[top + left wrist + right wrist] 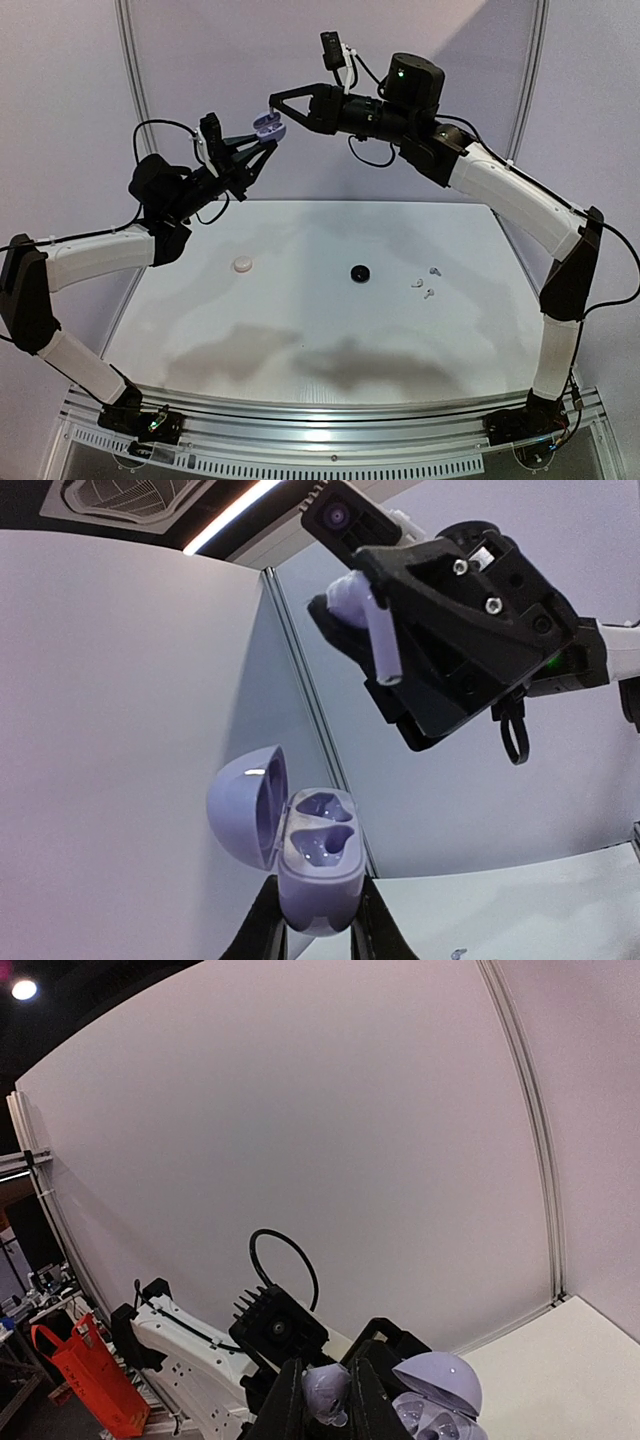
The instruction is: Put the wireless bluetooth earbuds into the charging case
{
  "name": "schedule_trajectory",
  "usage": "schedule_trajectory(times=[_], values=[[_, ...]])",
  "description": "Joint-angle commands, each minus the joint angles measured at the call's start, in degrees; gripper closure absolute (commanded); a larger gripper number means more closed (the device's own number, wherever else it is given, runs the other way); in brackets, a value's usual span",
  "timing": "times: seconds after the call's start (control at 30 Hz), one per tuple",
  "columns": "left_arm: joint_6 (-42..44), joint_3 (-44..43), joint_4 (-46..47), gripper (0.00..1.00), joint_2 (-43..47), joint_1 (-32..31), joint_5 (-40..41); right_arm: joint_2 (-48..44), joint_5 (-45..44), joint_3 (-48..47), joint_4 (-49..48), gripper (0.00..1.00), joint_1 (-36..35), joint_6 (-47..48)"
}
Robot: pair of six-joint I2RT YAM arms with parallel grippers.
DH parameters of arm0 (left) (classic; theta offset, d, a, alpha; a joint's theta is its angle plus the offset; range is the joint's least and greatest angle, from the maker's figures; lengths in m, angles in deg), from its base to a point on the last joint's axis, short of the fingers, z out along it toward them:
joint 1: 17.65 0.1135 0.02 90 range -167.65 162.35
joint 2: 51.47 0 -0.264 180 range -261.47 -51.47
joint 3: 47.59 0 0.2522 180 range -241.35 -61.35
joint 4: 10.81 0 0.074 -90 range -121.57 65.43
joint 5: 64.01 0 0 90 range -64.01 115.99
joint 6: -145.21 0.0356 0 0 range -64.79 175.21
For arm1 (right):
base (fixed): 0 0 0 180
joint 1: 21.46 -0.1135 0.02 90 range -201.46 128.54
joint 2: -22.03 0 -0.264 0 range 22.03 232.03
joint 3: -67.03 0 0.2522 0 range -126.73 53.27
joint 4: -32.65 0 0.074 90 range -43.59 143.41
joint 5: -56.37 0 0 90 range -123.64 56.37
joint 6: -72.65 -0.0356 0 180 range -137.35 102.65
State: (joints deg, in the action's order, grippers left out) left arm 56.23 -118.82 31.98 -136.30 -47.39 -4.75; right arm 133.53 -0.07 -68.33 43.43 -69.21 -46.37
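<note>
Top view, upper centre: left gripper (316, 925) pinches a rounded, glossy lavender case (318, 865) (lid hinged open). Right gripper (322, 1405) clamps a smooth stemmed lavender earbud (381, 635) close by.

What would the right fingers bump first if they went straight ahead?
Probably the left gripper's camera or body, ahead of the earbud the right fingers pinch. Depth is unclear.

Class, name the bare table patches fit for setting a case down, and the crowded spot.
Bare: between white case and black case; the whole near half of the table. Crowded: right of the black case, around three loose earbuds.
</note>
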Motion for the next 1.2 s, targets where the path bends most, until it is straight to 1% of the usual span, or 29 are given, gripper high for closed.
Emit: schedule_trajectory(times=[0.0,0.33,0.53,0.6,1.17], values=[[0.15,0.74,1.66,1.0,0.97,-0.85,0.89,0.37,0.83,0.55,-1.68,0.9,-0.38,1.55],[1.33,1.4,2.11,1.0,1.62,-0.85,0.39,0.82,-2.02,1.43,2.67,0.92,-0.36,4.84],[1.37,1.57,2.56,1.0,1.65,-0.85,-0.49,1.41,-3.28,1.44,2.9,0.93,-0.35,5.52],[1.59,1.65,2.51,1.0,1.76,-0.85,-0.82,1.48,-4.24,1.45,4.62,0.93,-0.35,5.86],[1.71,1.75,3.11,1.0,1.81,-0.85,-0.86,2.62,-5.98,1.54,8.52,0.94,-0.37,8.52]])
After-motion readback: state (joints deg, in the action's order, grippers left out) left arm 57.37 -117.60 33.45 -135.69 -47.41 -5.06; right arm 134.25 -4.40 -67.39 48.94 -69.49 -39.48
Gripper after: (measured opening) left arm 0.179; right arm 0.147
